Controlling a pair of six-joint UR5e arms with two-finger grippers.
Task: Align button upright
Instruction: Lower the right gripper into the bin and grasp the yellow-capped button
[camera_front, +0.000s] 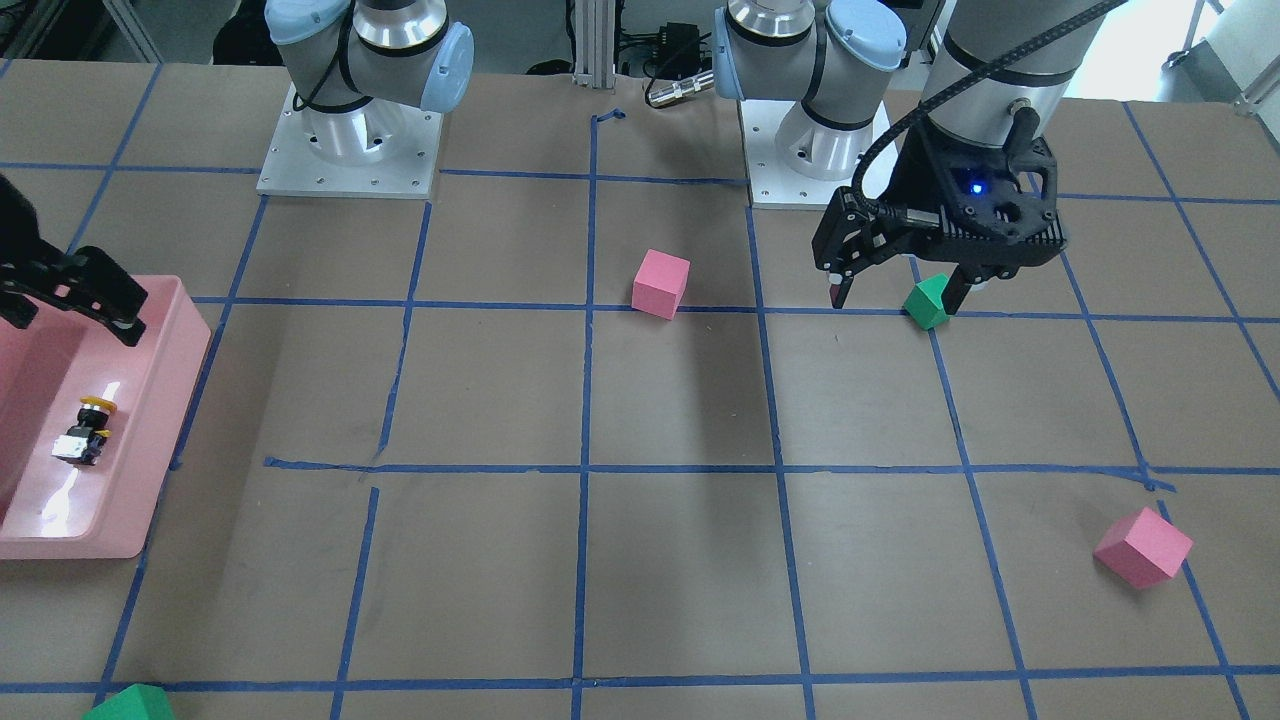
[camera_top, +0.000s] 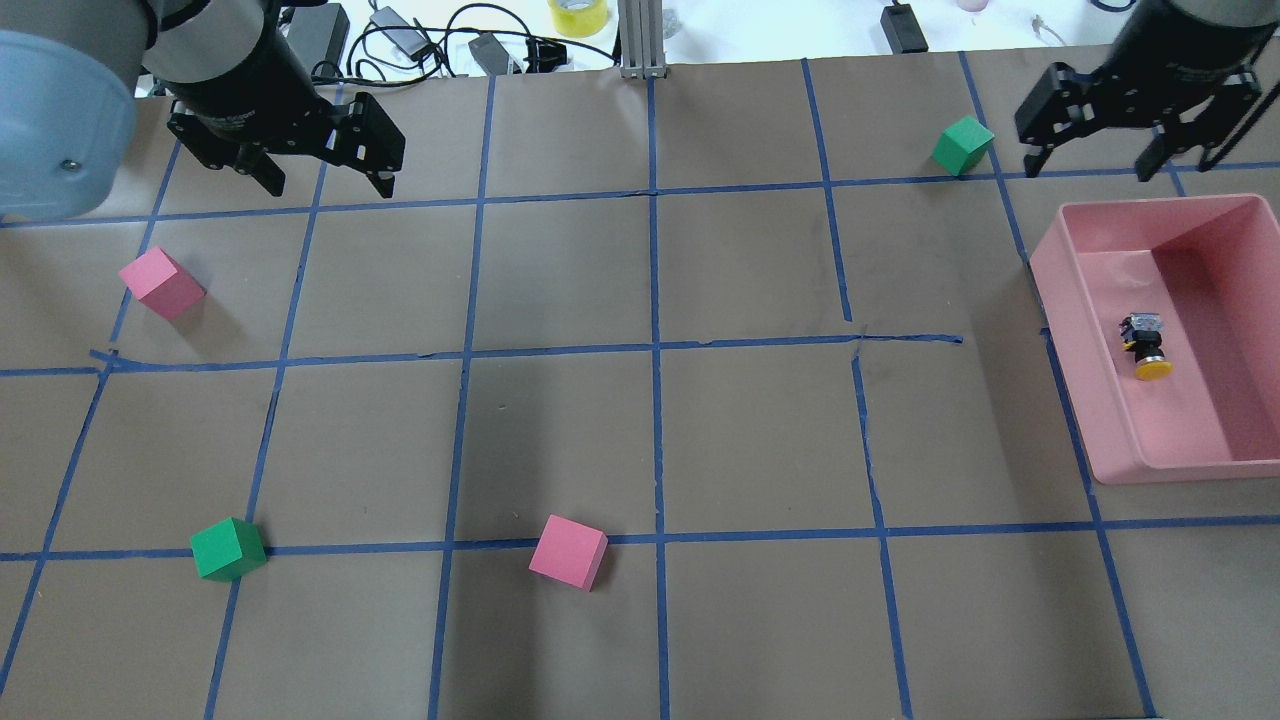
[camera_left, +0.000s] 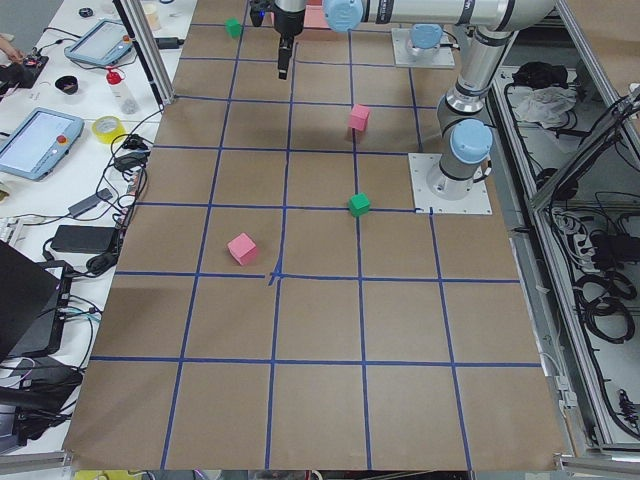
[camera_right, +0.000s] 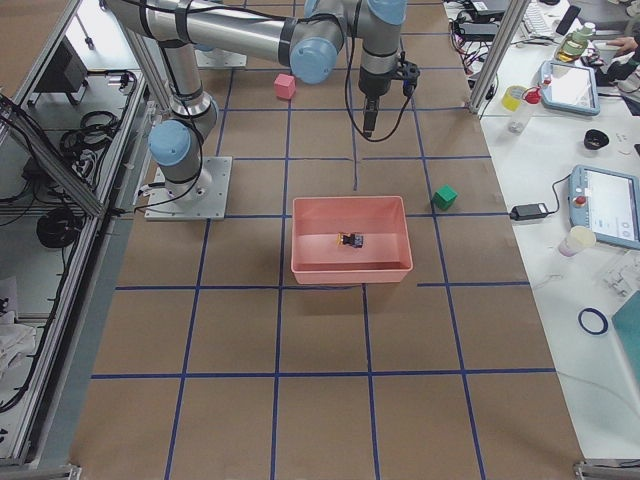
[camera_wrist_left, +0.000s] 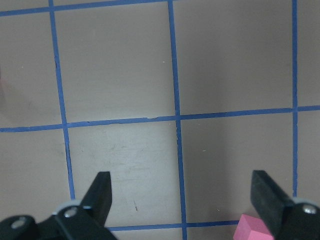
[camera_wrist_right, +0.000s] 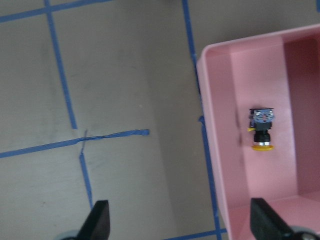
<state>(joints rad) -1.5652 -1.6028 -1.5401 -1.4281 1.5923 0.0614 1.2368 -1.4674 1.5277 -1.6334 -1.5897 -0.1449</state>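
The button (camera_top: 1145, 343), with a yellow cap and a black and white body, lies on its side in the pink tray (camera_top: 1072, 340), cap towards the robot. It also shows in the front view (camera_front: 85, 432), the right side view (camera_right: 351, 240) and the right wrist view (camera_wrist_right: 262, 129). My right gripper (camera_top: 1088, 165) is open and empty, held high beyond the tray's far end, apart from the button; it also shows in the front view (camera_front: 75, 318). My left gripper (camera_top: 328, 187) is open and empty, high over the far left of the table.
Two pink foam cubes (camera_top: 160, 283) (camera_top: 568, 552) and two green foam blocks (camera_top: 228, 548) (camera_top: 962, 145) lie scattered on the brown paper with its blue tape grid. A pink cube's corner (camera_wrist_left: 252, 229) shows beside the left gripper's finger. Cables and tape rolls lie past the far edge.
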